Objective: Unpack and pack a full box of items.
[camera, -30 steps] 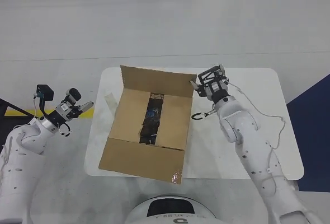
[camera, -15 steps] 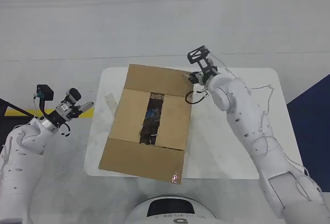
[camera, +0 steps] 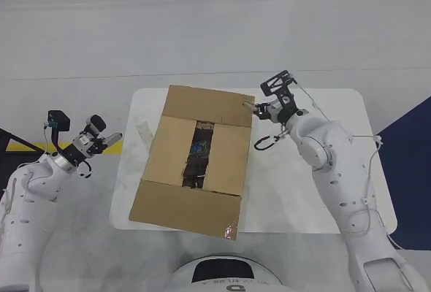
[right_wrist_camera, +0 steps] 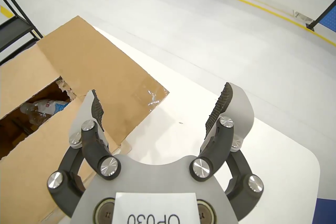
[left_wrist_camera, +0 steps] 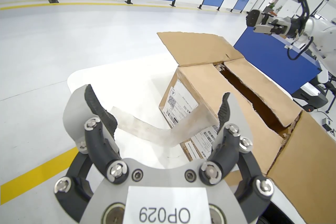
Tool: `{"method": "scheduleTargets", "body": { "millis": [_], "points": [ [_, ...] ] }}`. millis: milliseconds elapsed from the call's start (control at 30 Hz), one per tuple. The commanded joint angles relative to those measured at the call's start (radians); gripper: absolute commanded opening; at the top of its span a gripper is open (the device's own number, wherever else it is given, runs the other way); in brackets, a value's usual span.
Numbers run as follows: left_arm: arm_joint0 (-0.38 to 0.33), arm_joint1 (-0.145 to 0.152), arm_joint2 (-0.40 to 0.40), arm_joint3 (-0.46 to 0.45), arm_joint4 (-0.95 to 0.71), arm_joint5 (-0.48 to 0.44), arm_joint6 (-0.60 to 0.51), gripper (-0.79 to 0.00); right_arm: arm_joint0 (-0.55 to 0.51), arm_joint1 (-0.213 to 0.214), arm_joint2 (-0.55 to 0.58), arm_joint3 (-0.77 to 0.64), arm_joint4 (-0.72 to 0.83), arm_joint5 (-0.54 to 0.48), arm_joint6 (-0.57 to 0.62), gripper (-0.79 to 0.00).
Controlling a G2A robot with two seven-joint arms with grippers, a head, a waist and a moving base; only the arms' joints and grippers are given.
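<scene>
Top view shows one cardboard box (camera: 168, 150) at the middle of one white table (camera: 325, 182), with two arms flanking it. Four flaps are counted: the far and near ones are folded outward, while the two side ones lie over the top with a dark slot between them. The contents are mostly hidden in that slot; the right wrist view catches part of one clear plastic bottle (right_wrist_camera: 42, 107), the rest being too dark to make out. One strip of clear tape (camera: 144, 131) lies on the table beside the box's left wall, which carries printed labels. The left gripper (camera: 112, 139) hangs off the table's left edge, its claw spread apart and empty, unchanged from half a second ago. The right gripper (camera: 253, 108), claw also apart and holding nothing, sits just beside the far flap's right corner, having shifted rightward off that corner since the earlier frame. The box itself has not moved.
</scene>
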Motion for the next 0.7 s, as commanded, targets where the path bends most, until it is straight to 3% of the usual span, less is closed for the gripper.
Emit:
{"method": "scheduleTargets", "body": {
  "millis": [0,67,233,533,667],
  "points": [
    [0.000,0.000,0.000,0.000,0.000,0.000,0.000,0.000,-0.004,0.002,-0.009,-0.014,0.141,-0.143,-0.034,0.000],
    [0.000,0.000,0.000,0.000,0.000,0.000,0.000,0.000,-0.005,0.004,-0.037,-0.019,0.166,-0.255,-0.031,0.000],
    [0.000,0.000,0.000,0.000,0.000,0.000,0.000,0.000,0.067,-0.008,-0.203,0.026,0.075,-0.386,0.068,0.000],
    [0.000,0.000,0.000,0.000,0.000,0.000,0.000,0.000,0.266,-0.093,-0.513,0.273,0.032,-0.282,0.222,0.000],
    [0.000,0.000,0.000,0.000,0.000,0.000,0.000,0.000,0.338,-0.137,-0.604,0.365,0.032,-0.220,0.248,-0.077]
  ]
}}
